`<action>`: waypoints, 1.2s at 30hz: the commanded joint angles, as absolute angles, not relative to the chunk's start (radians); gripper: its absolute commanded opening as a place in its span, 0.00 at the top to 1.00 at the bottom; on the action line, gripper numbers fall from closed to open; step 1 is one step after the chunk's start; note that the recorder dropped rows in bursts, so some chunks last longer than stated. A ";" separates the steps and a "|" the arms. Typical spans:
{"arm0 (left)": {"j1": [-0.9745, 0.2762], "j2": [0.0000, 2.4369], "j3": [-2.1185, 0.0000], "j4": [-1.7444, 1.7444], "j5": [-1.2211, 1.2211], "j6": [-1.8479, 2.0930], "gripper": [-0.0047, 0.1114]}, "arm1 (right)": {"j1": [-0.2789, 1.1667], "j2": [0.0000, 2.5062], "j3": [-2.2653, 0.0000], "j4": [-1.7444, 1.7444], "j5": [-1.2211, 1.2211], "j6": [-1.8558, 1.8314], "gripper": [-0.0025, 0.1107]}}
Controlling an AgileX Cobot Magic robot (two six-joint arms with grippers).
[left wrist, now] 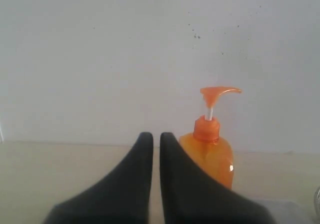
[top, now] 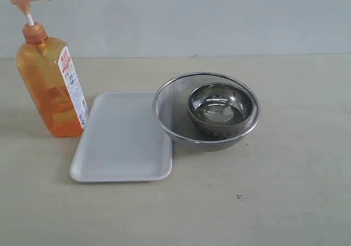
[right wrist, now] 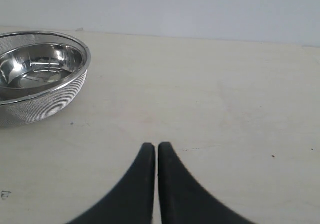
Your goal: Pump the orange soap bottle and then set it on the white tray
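The orange soap bottle (top: 50, 87) stands upright at the far left of the table, pump head raised on its white stem, label facing right. The white tray (top: 123, 139) lies flat just right of it, nothing on it. No arm shows in the exterior view. In the left wrist view the bottle (left wrist: 210, 151) stands some way beyond my left gripper (left wrist: 156, 136), whose black fingers are shut with nothing between them. My right gripper (right wrist: 156, 147) is also shut on nothing, over bare table.
A round steel mesh strainer (top: 170, 100) holding a steel bowl (top: 220, 107) sits right of the tray, touching its edge; the strainer (right wrist: 45, 99) also shows in the right wrist view. A pale wall runs behind the table.
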State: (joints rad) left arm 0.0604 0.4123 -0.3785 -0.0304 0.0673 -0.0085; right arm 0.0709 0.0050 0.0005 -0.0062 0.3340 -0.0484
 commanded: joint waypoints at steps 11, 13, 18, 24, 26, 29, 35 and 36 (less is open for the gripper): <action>0.040 0.756 -0.386 -0.044 0.060 -0.195 0.92 | 0.065 0.000 0.000 -0.008 0.330 -0.050 0.98; 0.000 0.796 -0.386 -0.044 0.041 -0.187 0.92 | 0.065 0.000 0.000 -0.008 0.330 -0.050 0.98; -0.126 0.886 -0.386 -0.026 -0.073 -0.106 0.92 | 0.065 0.000 0.000 -0.008 0.330 -0.050 0.98; -0.140 0.955 -0.386 -0.026 -0.192 -0.097 0.92 | 0.065 0.000 0.000 -0.008 0.330 -0.050 0.98; -0.140 0.991 -0.386 -0.026 -0.242 -0.097 0.92 | 0.065 0.000 0.000 -0.008 0.330 -0.050 0.98; -0.140 1.044 -0.386 -0.026 -0.283 -0.097 0.92 | 0.065 0.000 0.000 -0.008 0.330 -0.050 0.98; -0.140 1.113 -0.386 0.026 -0.359 -0.097 0.92 | 0.065 0.000 0.000 -0.008 0.330 -0.050 0.98; -0.140 1.117 -0.386 0.038 -0.363 -0.097 0.92 | 0.065 0.000 0.000 -0.008 0.330 -0.050 0.98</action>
